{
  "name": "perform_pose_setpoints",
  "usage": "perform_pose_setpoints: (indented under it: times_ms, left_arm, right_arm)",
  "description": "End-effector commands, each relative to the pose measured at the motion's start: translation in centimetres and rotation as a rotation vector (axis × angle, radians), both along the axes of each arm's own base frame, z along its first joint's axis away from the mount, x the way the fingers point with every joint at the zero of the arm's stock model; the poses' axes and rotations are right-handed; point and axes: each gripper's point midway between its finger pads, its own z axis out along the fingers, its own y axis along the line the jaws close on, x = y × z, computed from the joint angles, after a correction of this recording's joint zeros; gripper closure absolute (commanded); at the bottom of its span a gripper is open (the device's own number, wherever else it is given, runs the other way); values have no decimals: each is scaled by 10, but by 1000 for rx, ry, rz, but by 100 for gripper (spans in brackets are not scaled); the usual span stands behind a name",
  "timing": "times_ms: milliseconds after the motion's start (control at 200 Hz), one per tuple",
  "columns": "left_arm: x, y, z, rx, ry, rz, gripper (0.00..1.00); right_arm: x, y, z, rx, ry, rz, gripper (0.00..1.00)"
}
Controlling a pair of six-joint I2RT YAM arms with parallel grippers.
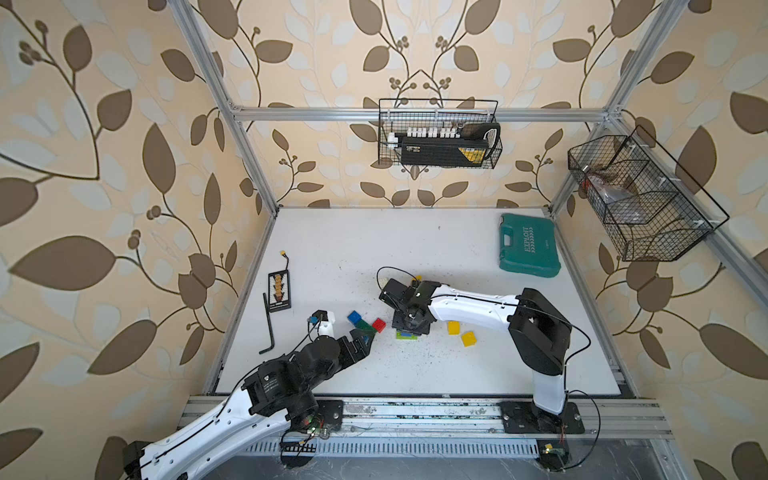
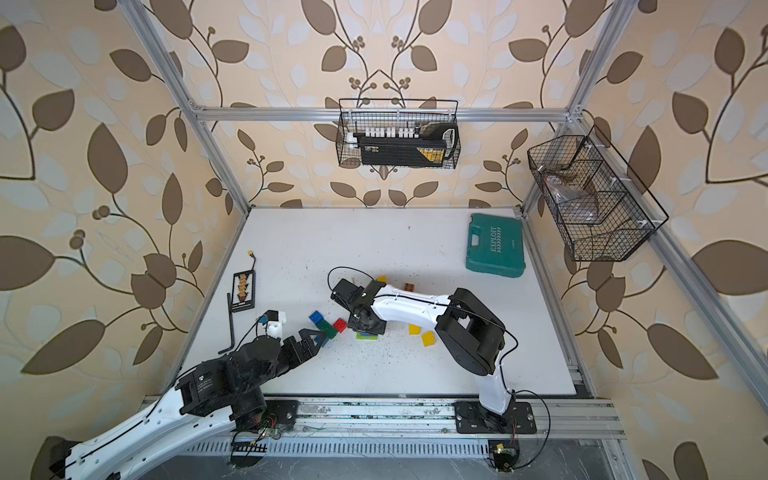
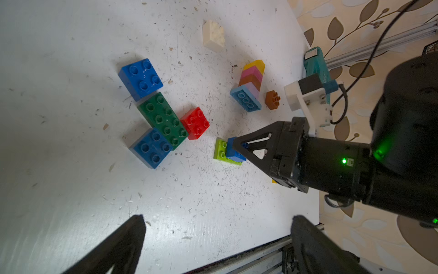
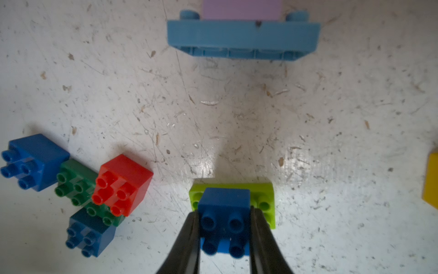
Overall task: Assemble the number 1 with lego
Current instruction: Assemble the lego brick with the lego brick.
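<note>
Near the middle of the table, the right hand pinches a blue brick sitting on the lime brick, probably to press it home as a base, while the left hand hovers wide open beside the loose green brick.

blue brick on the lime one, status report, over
Right gripper shut on blue brick. Left gripper open, empty. Blue brick sits atop lime brick. Red brick nearby, not touching.

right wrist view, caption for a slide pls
Right gripper shut on a blue brick atop a lime brick; loose brick cluster beside it.
</note>
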Motion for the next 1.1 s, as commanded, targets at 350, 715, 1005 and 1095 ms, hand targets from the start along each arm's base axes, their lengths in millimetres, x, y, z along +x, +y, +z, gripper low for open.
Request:
perform_pose_setpoints:
  times_ms: [350, 715, 1005, 1095]
  left_arm:
    - [4, 2, 3, 7, -24, 17, 1]
    - [3, 3, 2, 7, -19, 23, 1]
    - [3, 5, 2, 2, -21, 29, 1]
    - [3, 6, 2, 3, -21, 30, 1]
  right_arm:
    - [-27, -24, -22, -105, 50, 1, 93]
    - [-31, -27, -35, -120, 54, -6, 94]
    - [-24, -36, -68, -144, 103, -32, 94]
    - [-25, -41, -80, -161, 127, -28, 95]
